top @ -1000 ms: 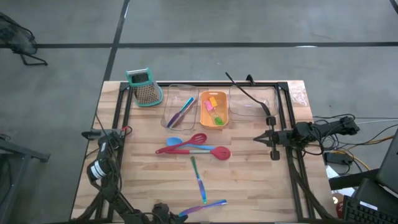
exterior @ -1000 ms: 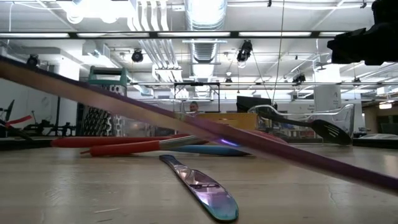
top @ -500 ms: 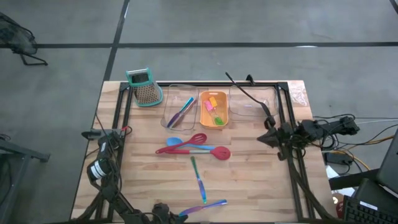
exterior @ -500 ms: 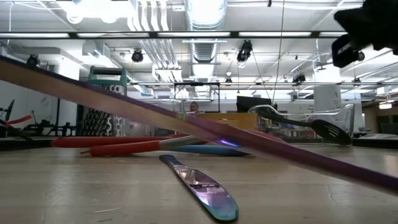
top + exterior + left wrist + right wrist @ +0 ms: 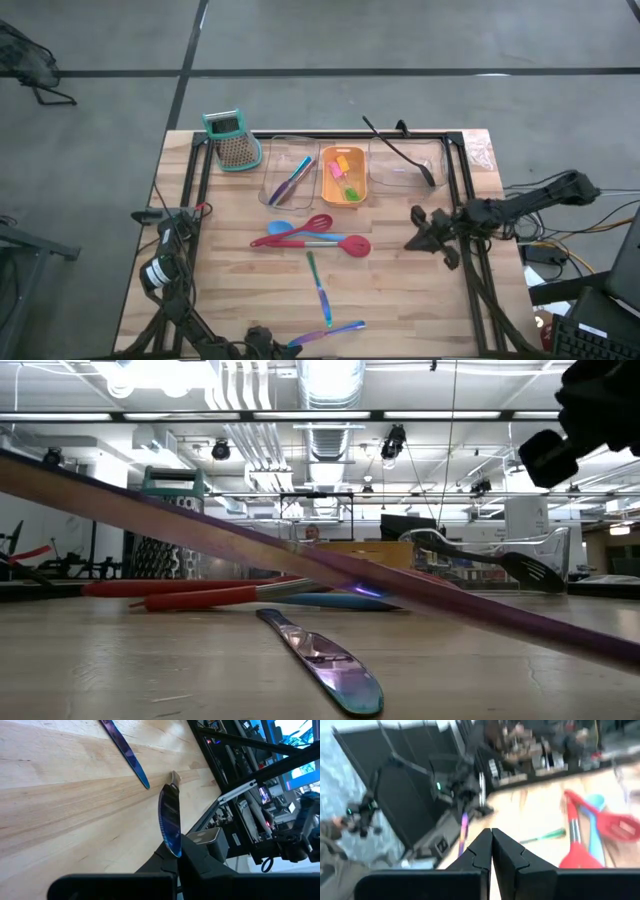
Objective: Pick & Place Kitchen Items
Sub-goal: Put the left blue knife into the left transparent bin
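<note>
My left gripper (image 5: 268, 340) sits at the table's near edge, shut on a thin purple-blue stick (image 5: 330, 328), which crosses the low view as a long slanting bar (image 5: 300, 560). My right gripper (image 5: 410, 243) hovers shut over the table's right half, pointing left, right of the red spatulas (image 5: 315, 241) and touching nothing. Those spatulas lie flat mid-table beside a blue spoon (image 5: 280, 228). A green-blue stick (image 5: 318, 285) lies flat nearer the near edge. The black spoon (image 5: 400, 155) rests across the right clear tray. More sticks (image 5: 290, 180) lie in the left clear tray. My left gripper pinches the purple-blue stick at one end (image 5: 172, 845) between its two shut fingers. The stick runs forward along the fingers and beyond them. It slants from the held end down toward the table's right, its free end (image 5: 172, 776) low over the wood or on it; I cannot tell which.
A teal-topped grater (image 5: 232, 140) stands at the far left. The orange tray (image 5: 343, 175) holds small pink, orange and green pieces, between two clear trays (image 5: 400, 170). Black frame rails (image 5: 465, 190) run along the table's far edge and sides. Bare wood lies right of the spatulas.
My right gripper has turned from pointing toward the near edge to pointing toward the table's left, and has shifted a little toward the near edge, staying shut. The left arm and its stick have kept still.
</note>
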You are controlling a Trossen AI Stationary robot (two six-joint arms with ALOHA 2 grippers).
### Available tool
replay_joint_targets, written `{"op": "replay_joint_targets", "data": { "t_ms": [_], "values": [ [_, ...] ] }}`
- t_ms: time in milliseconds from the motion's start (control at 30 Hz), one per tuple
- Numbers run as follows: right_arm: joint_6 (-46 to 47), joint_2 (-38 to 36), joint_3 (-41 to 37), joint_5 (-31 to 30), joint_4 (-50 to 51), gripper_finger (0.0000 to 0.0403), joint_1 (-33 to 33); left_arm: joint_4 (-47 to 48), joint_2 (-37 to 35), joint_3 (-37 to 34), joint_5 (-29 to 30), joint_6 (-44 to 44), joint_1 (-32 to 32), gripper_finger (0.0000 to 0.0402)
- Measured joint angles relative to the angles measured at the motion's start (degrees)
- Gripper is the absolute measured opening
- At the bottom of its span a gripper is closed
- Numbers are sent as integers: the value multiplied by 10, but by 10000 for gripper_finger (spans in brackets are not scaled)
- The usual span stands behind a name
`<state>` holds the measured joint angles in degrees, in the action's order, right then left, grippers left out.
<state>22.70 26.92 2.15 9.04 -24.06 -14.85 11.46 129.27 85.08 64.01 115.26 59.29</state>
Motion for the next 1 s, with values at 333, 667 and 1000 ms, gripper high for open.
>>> {"op": "replay_joint_targets", "data": {
  "t_ms": [333,667,1000],
  "values": [
    [-26,288,112,-30,-65,103,-82,0,0,0,0,0,0,0],
    [-87,548,283,-78,-17,212,-167,-3,0,0,1,-2,-1,0],
    [-124,733,446,-93,89,253,-222,-5,-1,0,0,-11,-1,4]
  ]
}}
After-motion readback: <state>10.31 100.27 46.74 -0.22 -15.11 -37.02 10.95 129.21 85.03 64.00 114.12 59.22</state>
